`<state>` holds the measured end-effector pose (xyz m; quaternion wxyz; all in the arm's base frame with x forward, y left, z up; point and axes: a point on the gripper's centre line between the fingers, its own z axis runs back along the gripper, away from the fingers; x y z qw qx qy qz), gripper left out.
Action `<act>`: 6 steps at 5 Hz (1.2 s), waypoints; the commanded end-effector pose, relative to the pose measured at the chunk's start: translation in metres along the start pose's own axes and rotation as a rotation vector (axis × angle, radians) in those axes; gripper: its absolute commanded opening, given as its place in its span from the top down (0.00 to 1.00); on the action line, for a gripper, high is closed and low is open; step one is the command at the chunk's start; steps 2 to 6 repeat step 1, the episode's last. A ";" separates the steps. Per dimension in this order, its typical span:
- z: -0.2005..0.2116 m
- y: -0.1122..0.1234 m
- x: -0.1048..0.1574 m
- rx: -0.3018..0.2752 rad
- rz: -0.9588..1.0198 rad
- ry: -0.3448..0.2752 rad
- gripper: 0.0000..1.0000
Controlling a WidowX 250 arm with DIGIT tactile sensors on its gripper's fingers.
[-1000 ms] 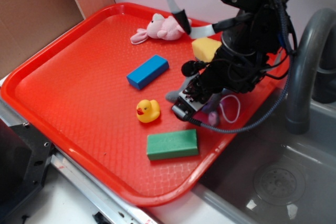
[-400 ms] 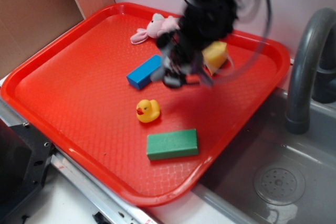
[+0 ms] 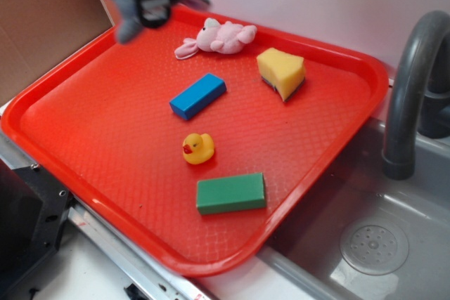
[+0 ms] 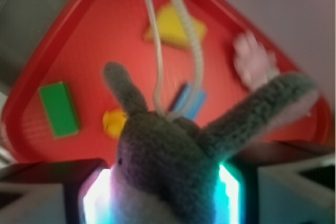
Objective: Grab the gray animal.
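My gripper [image 3: 149, 1] is high above the tray's far left corner, shut on the gray animal [image 3: 121, 6], a small gray plush whose limbs hang out to the left of the jaws. In the wrist view the gray animal [image 4: 168, 166] fills the space between my two fingers [image 4: 79, 190], its limbs sticking up and its thin white loop cord [image 4: 173, 30] dangling over the tray. The plush is lifted clear of the red tray [image 3: 84, 117].
On the tray lie a pink plush animal [image 3: 218, 36], a yellow sponge wedge [image 3: 281, 69], a blue block [image 3: 197, 95], a yellow rubber duck [image 3: 198, 148] and a green block [image 3: 230, 193]. A gray faucet [image 3: 411, 82] and sink [image 3: 373, 244] are at right. A brown board [image 3: 42, 19] stands at left.
My gripper closed on the gray animal at the tray's right side, then lifted it and swung fast to the far left corner, high above the tray.
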<state>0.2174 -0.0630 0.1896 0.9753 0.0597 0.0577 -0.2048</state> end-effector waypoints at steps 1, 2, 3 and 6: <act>0.022 -0.023 -0.016 -0.047 0.504 -0.040 1.00; 0.022 -0.023 -0.016 -0.047 0.504 -0.040 1.00; 0.022 -0.023 -0.016 -0.047 0.504 -0.040 1.00; 0.022 -0.023 -0.016 -0.047 0.504 -0.040 1.00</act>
